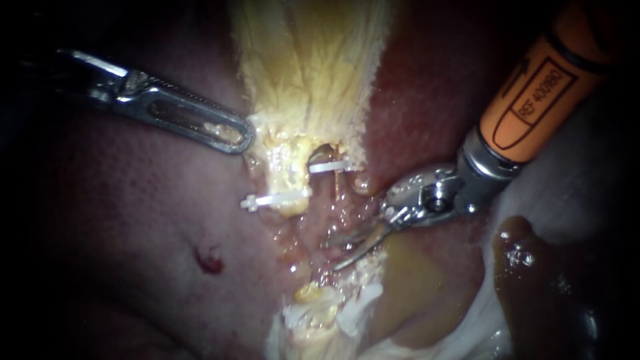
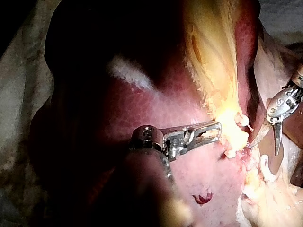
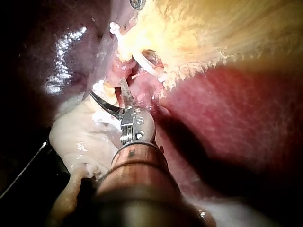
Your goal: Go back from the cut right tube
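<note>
The pale yellow gallbladder [image 1: 307, 60] hangs down the middle between lobes of red liver [image 1: 133, 233]. Below it two white clips show: one [image 1: 330, 165] on the cut right tube's stump [image 1: 323, 153], the other [image 1: 277, 199] on the left tube. My left instrument [image 1: 237, 133] comes in from the left. Its slotted jaws are shut on the gallbladder's lower edge, as the left wrist view [image 2: 210, 130] also shows. My right instrument [image 1: 332, 255], with two thin curved blades, stands open just below and right of the clips, touching neither. The right wrist view [image 3: 108, 90] shows the blades spread short of the clip [image 3: 147, 64].
Loose pale fatty tissue [image 1: 320, 313] lies under the blades. A small red nick [image 1: 210, 260] marks the liver at lower left. Brown fluid [image 1: 533, 280] pools at lower right beside white cloth [image 1: 587, 167].
</note>
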Tool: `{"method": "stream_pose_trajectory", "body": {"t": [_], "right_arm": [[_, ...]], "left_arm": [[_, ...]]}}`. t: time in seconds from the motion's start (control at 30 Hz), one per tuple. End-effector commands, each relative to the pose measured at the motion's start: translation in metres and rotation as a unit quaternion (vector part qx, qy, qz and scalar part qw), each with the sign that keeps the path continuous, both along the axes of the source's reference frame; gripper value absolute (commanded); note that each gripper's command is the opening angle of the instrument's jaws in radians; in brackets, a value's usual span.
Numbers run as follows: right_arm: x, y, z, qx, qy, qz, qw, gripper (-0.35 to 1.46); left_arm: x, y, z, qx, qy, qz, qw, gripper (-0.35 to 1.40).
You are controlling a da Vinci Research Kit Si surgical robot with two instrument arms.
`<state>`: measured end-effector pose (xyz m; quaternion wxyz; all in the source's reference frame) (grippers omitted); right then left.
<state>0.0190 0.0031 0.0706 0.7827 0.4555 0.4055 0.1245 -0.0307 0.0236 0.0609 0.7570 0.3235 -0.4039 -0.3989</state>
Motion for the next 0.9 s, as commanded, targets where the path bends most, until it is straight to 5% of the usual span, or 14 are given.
{"method": "stream_pose_trajectory", "body": {"t": [0.03,0.27,0.43,0.53,0.6,0.7,0.9], "right_arm": [[0.0001,-0.0001,0.0000,0.000,-0.004,0.006,1.0000,1.20],[0.0003,-0.0004,0.0000,0.005,-0.019,0.038,0.9991,1.43],[0.0001,-0.0006,-0.0006,-0.004,-0.025,0.058,0.9980,1.43],[-0.0006,-0.0009,-0.0016,-0.035,-0.031,0.094,0.9945,1.43],[-0.0013,-0.0012,-0.0025,-0.090,-0.046,0.118,0.9879,1.43],[-0.0022,-0.0007,-0.0040,-0.140,-0.062,0.121,0.9808,1.43],[-0.0046,0.0024,-0.0076,-0.259,-0.114,0.106,0.9534,1.45]], "left_arm": [[0.0000,0.0000,0.0000,0.000,0.000,0.000,1.0000,-0.35],[0.0000,0.0000,0.0001,0.000,0.000,0.000,1.0000,-0.35],[0.0001,0.0001,0.0001,0.000,0.000,0.000,1.0000,-0.35],[0.0002,0.0001,0.0001,0.000,-0.001,0.001,1.0000,-0.35],[0.0002,0.0001,0.0002,0.000,-0.001,0.001,1.0000,-0.35],[0.0003,0.0002,0.0003,0.000,-0.001,0.001,1.0000,-0.35],[0.0004,0.0004,0.0006,0.000,-0.001,0.001,1.0000,-0.35]]}}
